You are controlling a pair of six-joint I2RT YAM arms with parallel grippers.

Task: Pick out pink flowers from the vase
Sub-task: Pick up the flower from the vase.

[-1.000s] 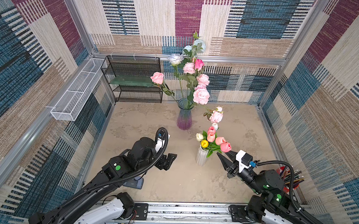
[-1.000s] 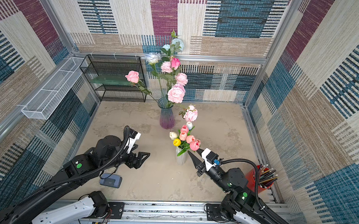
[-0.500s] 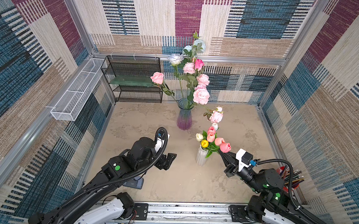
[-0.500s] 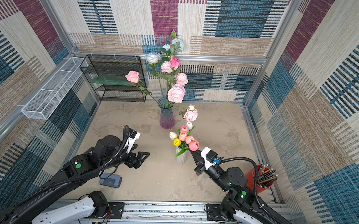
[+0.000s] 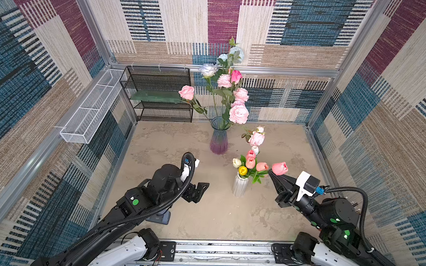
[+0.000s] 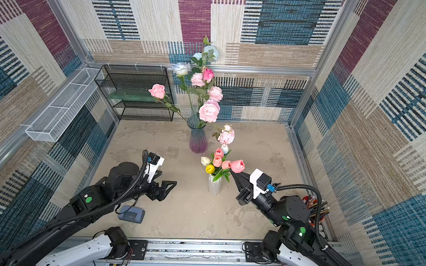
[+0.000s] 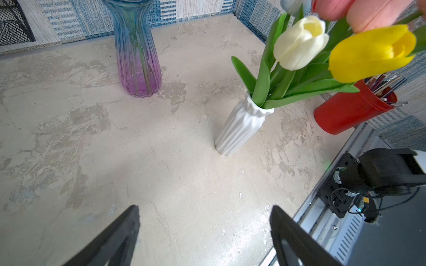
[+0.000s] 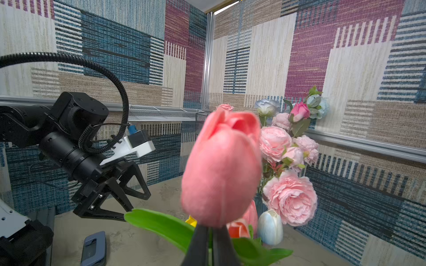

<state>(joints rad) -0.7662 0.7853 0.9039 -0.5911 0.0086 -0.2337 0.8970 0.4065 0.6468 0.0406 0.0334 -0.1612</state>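
Beside ribbed white vase (image 5: 239,186), right claw (image 8: 209,228) clamps smooth pink tulip (image 8: 221,170); left claw (image 7: 204,208) apart.

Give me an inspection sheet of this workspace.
Surface: mottled beige tabletop, no spills seen.
Job's things: one pink tulip in the right gripper; other pink tulips in the white vase; pink roses in the glass vase.
Clutter: blue-grey device; red cup of brushes.
Grippers: right gripper shut on the tulip's stem below the bloom; left gripper open, empty.
Cables: black hose looped at each wrist, apart from the flowers.
Surroundings: patterned walls, black mesh shelf, white wire basket.
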